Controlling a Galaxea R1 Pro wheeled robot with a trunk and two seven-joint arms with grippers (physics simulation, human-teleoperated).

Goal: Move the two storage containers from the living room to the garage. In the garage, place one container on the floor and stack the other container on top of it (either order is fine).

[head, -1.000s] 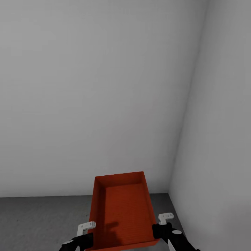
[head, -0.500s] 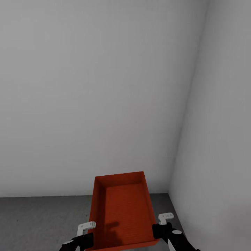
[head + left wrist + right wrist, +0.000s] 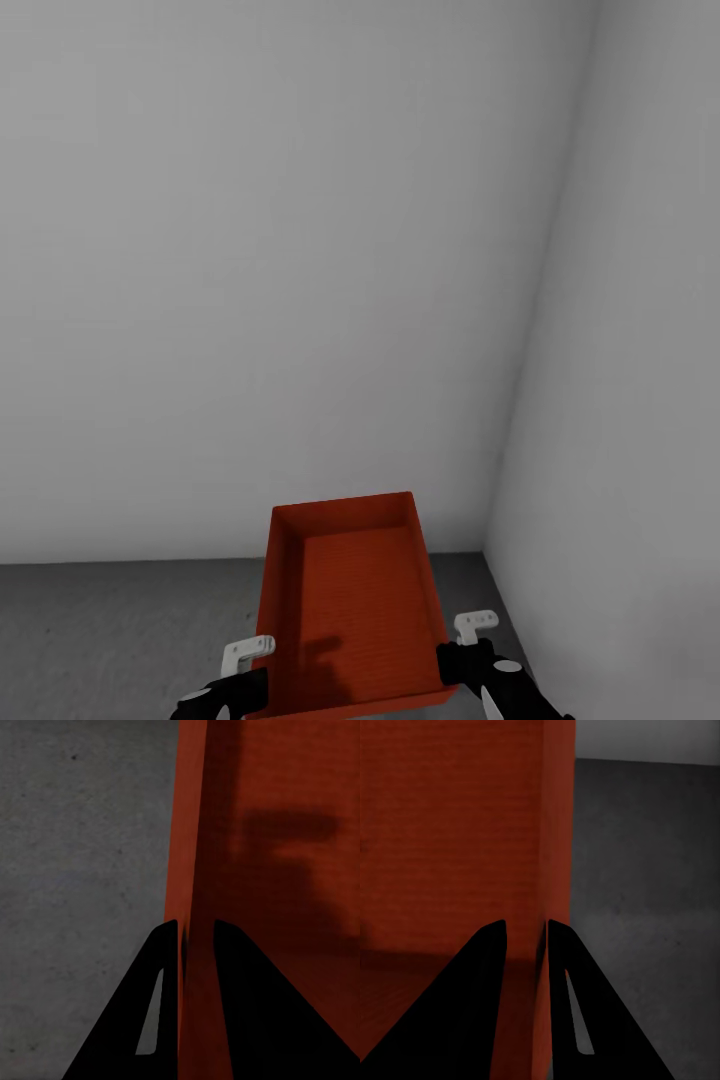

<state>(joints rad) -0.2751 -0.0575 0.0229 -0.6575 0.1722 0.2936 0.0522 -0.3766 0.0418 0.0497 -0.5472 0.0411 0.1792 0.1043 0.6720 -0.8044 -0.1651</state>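
Left claw (image 3: 196, 934): pinched on storage container's (image 3: 355, 600) left wall.
Right claw (image 3: 526, 934): pinched on its right wall.
Floor (image 3: 110, 630): beneath both.

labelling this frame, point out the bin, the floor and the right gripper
bin (image 3: 355, 610), head view, inner bottom
floor (image 3: 110, 640), head view, bare grey concrete left of the bin
right gripper (image 3: 545, 934), right wrist view, between fingertips pinching the bin wall

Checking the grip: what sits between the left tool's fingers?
The storage container's thin side wall, pinched between the left tool's black fingers, in the left wrist view.
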